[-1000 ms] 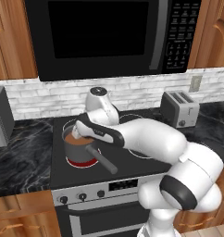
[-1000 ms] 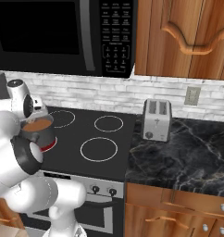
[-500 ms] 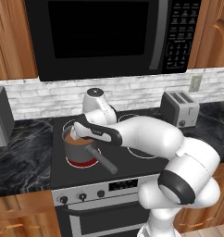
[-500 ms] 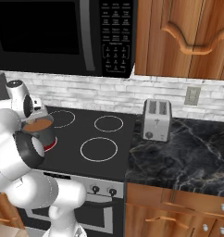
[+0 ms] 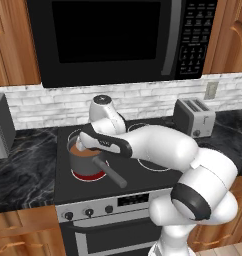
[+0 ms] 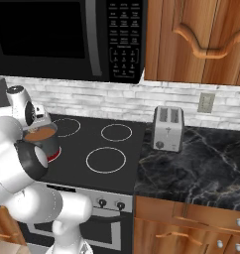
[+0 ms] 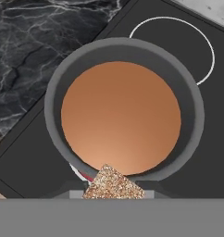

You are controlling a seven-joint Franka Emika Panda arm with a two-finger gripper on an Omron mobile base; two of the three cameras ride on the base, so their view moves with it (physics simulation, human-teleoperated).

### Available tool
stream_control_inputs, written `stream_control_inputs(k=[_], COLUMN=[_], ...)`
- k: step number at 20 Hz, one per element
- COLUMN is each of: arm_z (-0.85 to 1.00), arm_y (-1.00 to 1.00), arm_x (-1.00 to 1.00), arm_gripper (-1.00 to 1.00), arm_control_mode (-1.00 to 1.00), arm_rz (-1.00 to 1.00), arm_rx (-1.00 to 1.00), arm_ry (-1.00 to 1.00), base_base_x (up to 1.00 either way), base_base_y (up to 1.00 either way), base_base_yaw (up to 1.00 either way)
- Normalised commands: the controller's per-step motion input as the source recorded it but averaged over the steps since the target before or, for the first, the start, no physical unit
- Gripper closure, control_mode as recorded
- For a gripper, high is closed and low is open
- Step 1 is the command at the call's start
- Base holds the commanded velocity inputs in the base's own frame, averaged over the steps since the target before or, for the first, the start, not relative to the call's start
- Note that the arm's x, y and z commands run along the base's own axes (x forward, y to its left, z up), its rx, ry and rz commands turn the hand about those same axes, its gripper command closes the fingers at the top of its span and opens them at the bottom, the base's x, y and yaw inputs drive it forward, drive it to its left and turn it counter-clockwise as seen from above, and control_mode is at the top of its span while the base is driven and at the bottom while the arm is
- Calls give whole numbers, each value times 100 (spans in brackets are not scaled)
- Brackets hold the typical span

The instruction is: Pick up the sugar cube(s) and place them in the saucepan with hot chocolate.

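A: Start with the left base view. How far along are we?

B: The pick looks done and the drop is what's left. The arm reaches over the stove and the end effector (image 5: 82, 144) hangs just above the saucepan (image 5: 88, 161), which sits on the front left burner, glowing red beneath it. I can't make out the fingers or the cube from here.

A: Which way does the pan point?

B: Its long handle (image 5: 111, 173) runs from the pot toward the front right of the stove, slanting down to the knobs. That's its long axis.

A: And the right base view?

B: Same story from the other side. The saucepan (image 6: 44, 142) sits at the left of the cooktop, just behind the arm's dark elbow, with the hot chocolate (image 6: 38, 134) showing as a flat brown disc. The toaster (image 6: 167, 128) stands well apart on the counter (image 6: 201, 168) to the right.

A: Hand view?

B: It looks nearly straight down into the pot. The hot chocolate (image 7: 121, 117) is smooth, and no cube floats in it that I can see. A speckled, light brown sugar cube (image 7: 114, 185) sits at the bottom edge, pinched in the end effector (image 7: 114, 192), whose fingers are pressed close on it.

A: Is it over the liquid?

B: I judge it's above the hot chocolate, inside the rim, so it needs no shift before release.
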Motion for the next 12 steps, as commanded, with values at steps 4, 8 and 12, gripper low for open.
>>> stream_control_inputs(k=[4, 8, 12], arm_z=[0, 0, 7], arm_y=[0, 0, 0], arm_x=[0, 0, 12], arm_gripper=[100, 100, 100], arm_control_mode=[-100, -100, -100], arm_rz=[0, 0, 0], arm_rx=[0, 0, 0], arm_ry=[0, 0, 0], base_base_x=[0, 0, 0], base_base_y=[0, 0, 0], base_base_yaw=[0, 0, 0])
